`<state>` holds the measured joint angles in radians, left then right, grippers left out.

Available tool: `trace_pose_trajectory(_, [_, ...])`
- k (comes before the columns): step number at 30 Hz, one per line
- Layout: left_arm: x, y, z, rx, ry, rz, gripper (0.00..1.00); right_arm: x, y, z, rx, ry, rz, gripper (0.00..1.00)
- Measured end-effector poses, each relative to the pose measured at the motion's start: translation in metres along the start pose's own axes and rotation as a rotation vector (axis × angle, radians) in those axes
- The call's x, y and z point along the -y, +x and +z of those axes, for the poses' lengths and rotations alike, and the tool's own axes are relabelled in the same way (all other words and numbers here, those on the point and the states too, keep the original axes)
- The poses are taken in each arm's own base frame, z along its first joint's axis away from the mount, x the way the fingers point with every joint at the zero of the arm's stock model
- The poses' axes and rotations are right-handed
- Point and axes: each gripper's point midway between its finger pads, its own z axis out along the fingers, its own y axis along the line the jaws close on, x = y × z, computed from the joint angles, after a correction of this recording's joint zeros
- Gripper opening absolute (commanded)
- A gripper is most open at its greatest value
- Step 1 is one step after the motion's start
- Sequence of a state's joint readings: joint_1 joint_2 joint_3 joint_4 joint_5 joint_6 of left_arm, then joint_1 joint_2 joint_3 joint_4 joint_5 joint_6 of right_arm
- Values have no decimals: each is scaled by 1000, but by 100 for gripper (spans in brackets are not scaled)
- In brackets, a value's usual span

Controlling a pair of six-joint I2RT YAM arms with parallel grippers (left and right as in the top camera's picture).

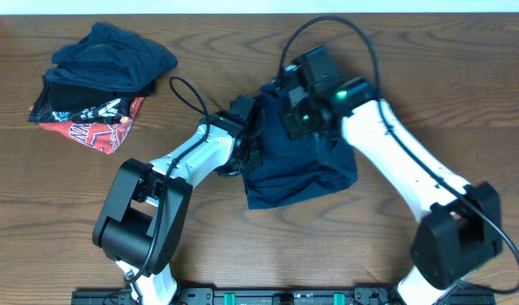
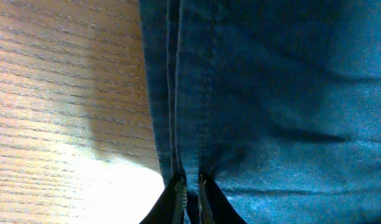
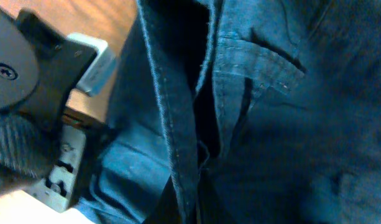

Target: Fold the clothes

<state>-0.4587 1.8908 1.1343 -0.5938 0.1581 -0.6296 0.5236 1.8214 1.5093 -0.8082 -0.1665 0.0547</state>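
Note:
A plain navy garment (image 1: 297, 165) lies bunched at the table's middle, with both arms at it. My left gripper (image 1: 252, 152) is at its left edge; in the left wrist view my left gripper (image 2: 189, 199) is shut on the stitched navy hem (image 2: 196, 93). My right gripper (image 1: 291, 100) is at the garment's upper part; in the right wrist view my right gripper (image 3: 193, 208) is shut on a navy hem (image 3: 178, 130). A pile of other clothes (image 1: 107, 63), navy on top with a red-and-black printed one (image 1: 94, 125) below, sits at the far left.
The table is brown wood (image 1: 56, 195). The left arm's black and white wrist body (image 3: 41, 93) shows close beside the cloth in the right wrist view. Black cables loop over both arms.

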Motion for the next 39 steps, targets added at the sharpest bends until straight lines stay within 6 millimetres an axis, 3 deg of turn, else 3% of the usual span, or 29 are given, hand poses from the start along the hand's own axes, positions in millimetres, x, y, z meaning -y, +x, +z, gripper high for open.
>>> trace_pose_trajectory(8, [0,0,0,0,0,-2,10,-43,-1,17,5,-48,-33,1])
trace_pose_trajectory(10, [0,0,0,0,0,-2,10,-49,0,18,3,-53,-35,12])
trace_pose_trajectory(11, [0,0,0,0,0,-3,10,-50,0,18,2,-53,-32,26])
trace_pose_trajectory(14, [0,0,0,0,0,-3,10,-51,0,18,3,-52,-25,27])
trace_pose_trajectory(18, [0,0,0,-2,3,-4,10,-51,0,18,3,-52,-17,36])
trace_pose_trajectory(25, [0,0,0,-6,7,-7,10,-47,-4,14,11,-44,-14,37])
trace_pose_trajectory(27, [0,0,0,-6,7,-7,10,-39,-15,5,40,-26,-3,34])
trace_pose_trajectory(31, [1,0,0,-4,6,-4,10,-14,-34,-33,106,13,32,9])
trace_pose_trajectory(34, [2,0,0,-6,6,-2,9,26,-37,-63,145,87,102,4])
trace_pose_trajectory(36, [1,1,0,-8,4,-2,9,56,-35,-71,147,123,160,3])
trace_pose_trajectory(39, [0,3,0,-20,-1,0,30,84,-26,-64,115,147,212,4])
